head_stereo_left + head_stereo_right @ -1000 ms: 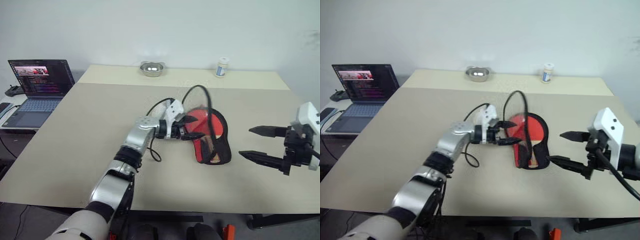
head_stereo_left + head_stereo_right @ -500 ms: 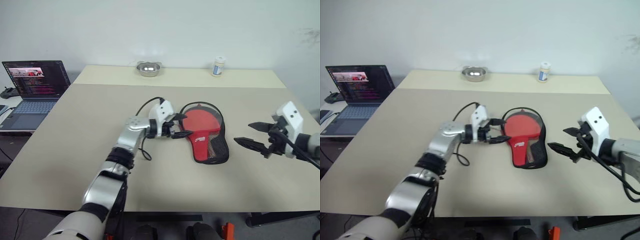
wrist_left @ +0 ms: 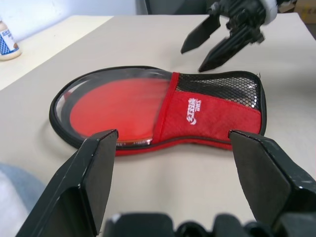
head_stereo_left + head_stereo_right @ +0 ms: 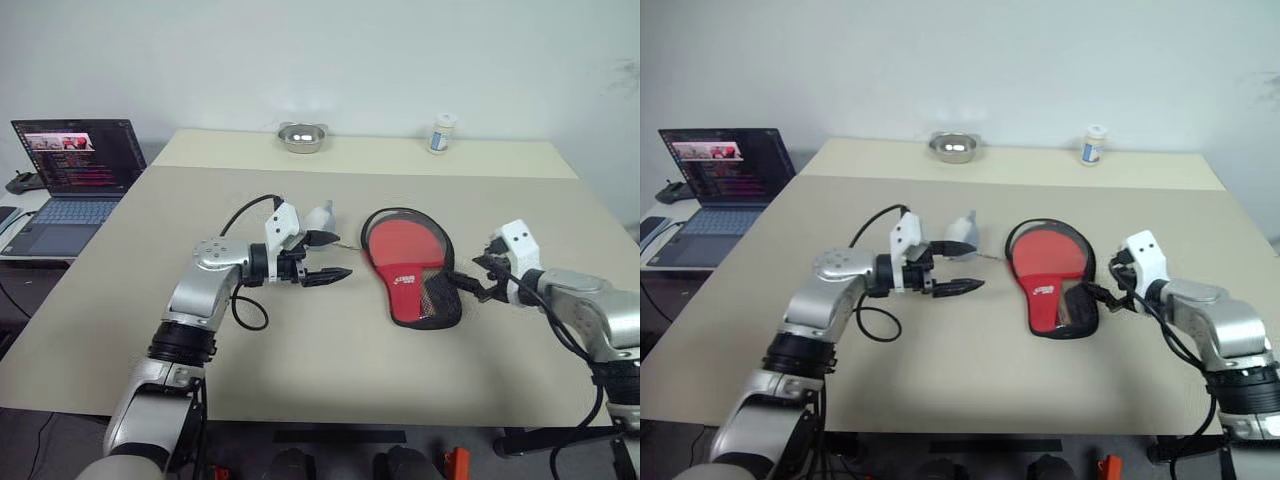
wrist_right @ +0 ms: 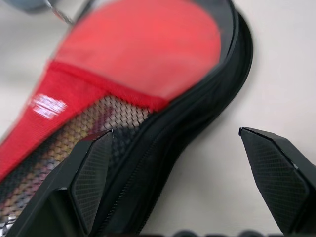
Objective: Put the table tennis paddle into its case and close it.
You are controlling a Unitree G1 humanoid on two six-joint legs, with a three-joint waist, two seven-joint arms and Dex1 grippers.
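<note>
Change since earlier frames: left gripper (image 4: 322, 258) has drawn away from the case (image 4: 415, 268) toward the robot's left; right gripper (image 4: 472, 281) has come down and in, from well apart to just beside the case's narrow end.
Left gripper: jaws wide, holding nothing, pointing level at the case across a stretch of bare desk (image 4: 300, 340).
Right gripper: jaws wide and empty; in the right wrist view one finger (image 5: 96, 173) lies against the black zip edging, the other stands over bare desk.
Table tennis paddle (image 4: 403, 243): already inside the case, its red face showing through the clear side; handle under the mesh and red patch.
Case: flat on the desk, centre-right; round end toward the far edge, narrow end toward the robot.
Long axis: roughly far-to-near, tilted slightly toward the robot's right.
Nearer arm: right, at the case's right flank; the left is near but apart.
Judgement: insertion looks finished; closing the zip remains, and the zip pull cannot be made out.
Background: laptop (image 4: 70, 170), steel bowl (image 4: 303, 136), small bottle (image 4: 439, 132).
</note>
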